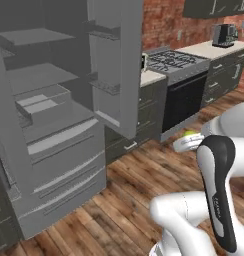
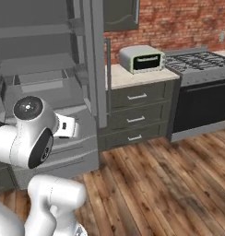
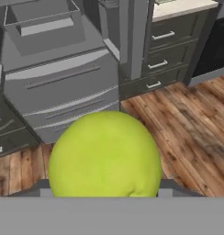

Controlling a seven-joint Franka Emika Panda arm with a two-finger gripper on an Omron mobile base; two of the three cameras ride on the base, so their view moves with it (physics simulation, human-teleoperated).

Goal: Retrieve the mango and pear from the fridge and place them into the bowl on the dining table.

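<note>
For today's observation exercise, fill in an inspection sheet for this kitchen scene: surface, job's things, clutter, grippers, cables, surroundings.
Surface: wooden floor, bare planks.
Job's things: pear, yellow-green, between the gripper's fingers; fridge doors open, its visible shelves bare.
Clutter: toaster oven on the counter; a small dark appliance on the far counter.
Grippers: gripper shut on the pear.
Cables: nothing seen.
Surroundings: stove with oven below, drawers, brick wall.

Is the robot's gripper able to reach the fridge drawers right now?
Probably not as things stand. The gripper is shut on the pear, so it isn't free. The drawers sit beyond a stretch of wooden floor, though nothing stands in between.
</note>
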